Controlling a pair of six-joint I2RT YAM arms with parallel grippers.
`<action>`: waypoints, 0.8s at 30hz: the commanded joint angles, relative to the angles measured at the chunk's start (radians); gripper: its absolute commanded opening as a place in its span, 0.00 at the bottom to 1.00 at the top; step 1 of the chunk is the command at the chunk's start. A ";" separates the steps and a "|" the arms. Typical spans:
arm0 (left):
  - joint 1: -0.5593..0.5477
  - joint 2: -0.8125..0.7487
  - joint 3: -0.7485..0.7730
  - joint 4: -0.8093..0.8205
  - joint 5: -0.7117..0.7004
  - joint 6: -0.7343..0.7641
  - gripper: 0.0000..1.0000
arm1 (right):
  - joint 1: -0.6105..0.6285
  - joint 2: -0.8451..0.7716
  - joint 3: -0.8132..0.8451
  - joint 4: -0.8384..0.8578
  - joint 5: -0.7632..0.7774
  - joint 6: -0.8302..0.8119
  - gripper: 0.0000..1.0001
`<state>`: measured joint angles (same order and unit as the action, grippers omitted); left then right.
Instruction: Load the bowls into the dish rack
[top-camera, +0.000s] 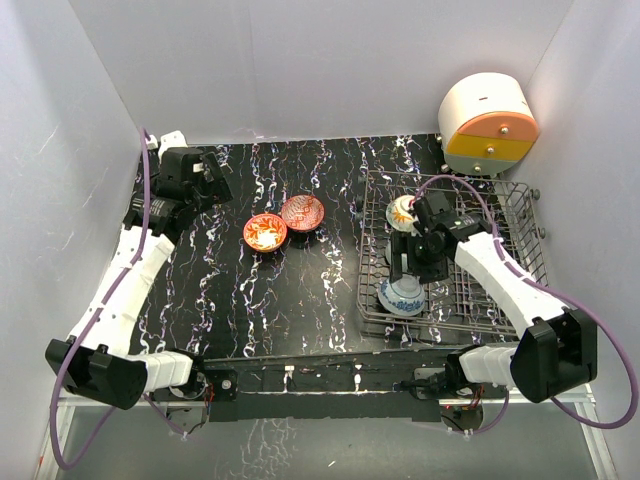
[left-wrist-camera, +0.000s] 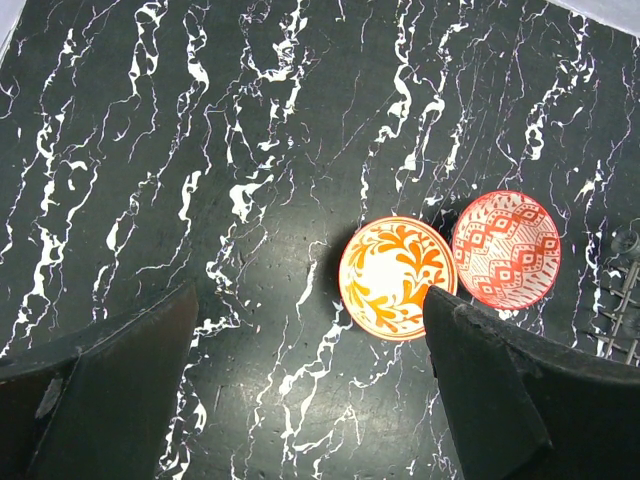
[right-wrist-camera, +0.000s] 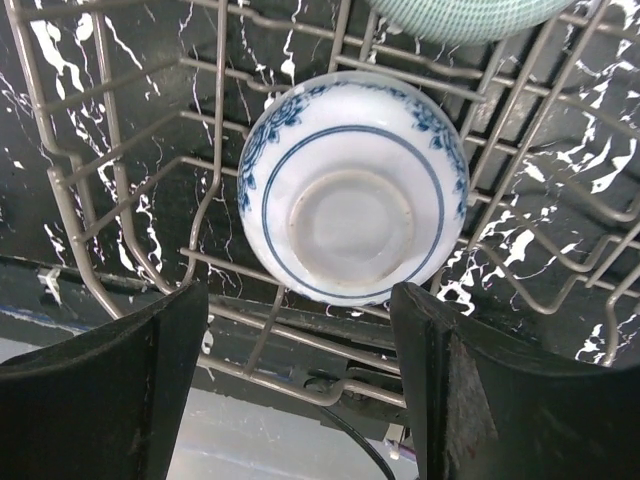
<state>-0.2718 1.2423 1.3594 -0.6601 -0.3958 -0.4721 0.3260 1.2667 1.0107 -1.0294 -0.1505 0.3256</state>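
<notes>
Two bowls sit side by side on the black marbled table: a cream bowl with an orange flower (top-camera: 265, 232) (left-wrist-camera: 397, 276) and a red-pink patterned bowl (top-camera: 302, 212) (left-wrist-camera: 506, 246). My left gripper (top-camera: 205, 182) (left-wrist-camera: 310, 400) is open and empty, raised to the left of them. The grey wire dish rack (top-camera: 520, 215) (right-wrist-camera: 70, 210) stands on the right. A blue patterned bowl (top-camera: 402, 296) (right-wrist-camera: 352, 200) leans on edge at its near left, foot towards the wrist camera. My right gripper (top-camera: 410, 265) (right-wrist-camera: 300, 390) is open just above it, not touching. A pale teal bowl (right-wrist-camera: 460, 15) stands behind it.
Another pale bowl (top-camera: 402, 210) stands on edge at the rack's far left. A rounded white-orange-yellow drawer unit (top-camera: 488, 125) sits behind the rack. White walls enclose the table on three sides. The rack's edge (left-wrist-camera: 620, 300) shows at the right of the left wrist view.
</notes>
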 joint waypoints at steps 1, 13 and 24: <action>-0.004 -0.045 -0.006 -0.009 0.009 -0.005 0.93 | 0.016 -0.015 -0.002 0.004 0.007 0.028 0.76; -0.004 -0.090 -0.022 -0.036 -0.024 -0.007 0.93 | 0.016 0.069 0.009 0.050 0.120 0.045 0.76; -0.003 -0.072 -0.016 -0.032 -0.025 -0.002 0.93 | 0.016 0.116 0.002 0.104 0.106 0.046 0.64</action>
<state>-0.2718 1.1767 1.3422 -0.6830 -0.4038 -0.4767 0.3405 1.3861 1.0039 -0.9745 -0.0551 0.3649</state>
